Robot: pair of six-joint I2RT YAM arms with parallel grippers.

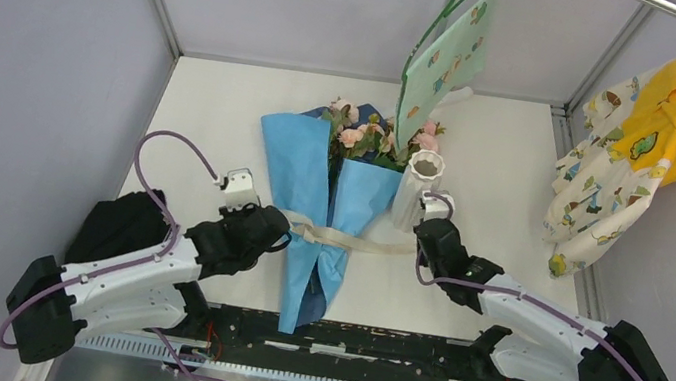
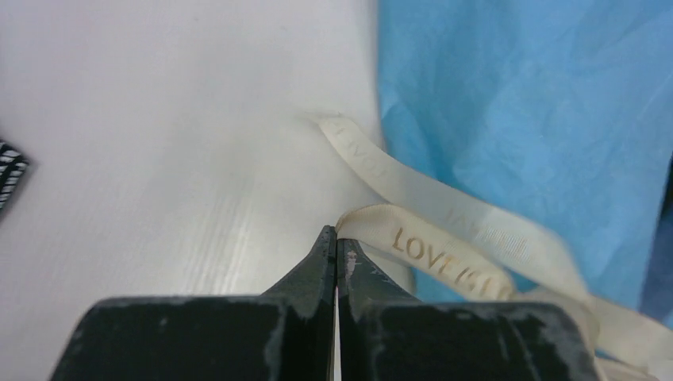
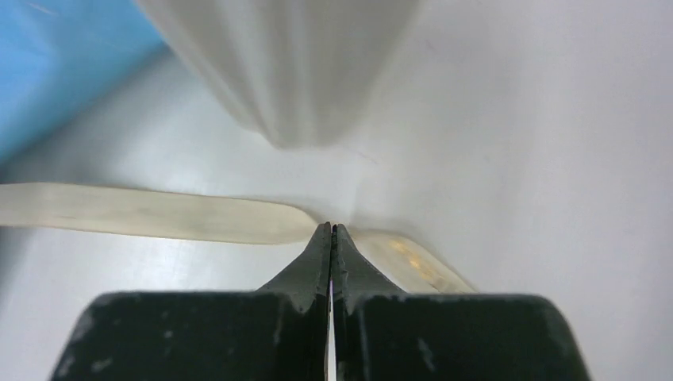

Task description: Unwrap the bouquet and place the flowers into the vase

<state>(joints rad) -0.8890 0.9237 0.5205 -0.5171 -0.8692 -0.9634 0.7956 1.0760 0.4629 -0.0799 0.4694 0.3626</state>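
One bouquet in blue paper lying mid-tabletop, roses toward the back; one white vase upright just beside it. One cream ribbon across the paper: left jaws closed on one end, right jaws on the other. White tabletop, grey walls; one green cloth, one yellow garment hanging

A lab test booth: grey panel walls enclose a white table.
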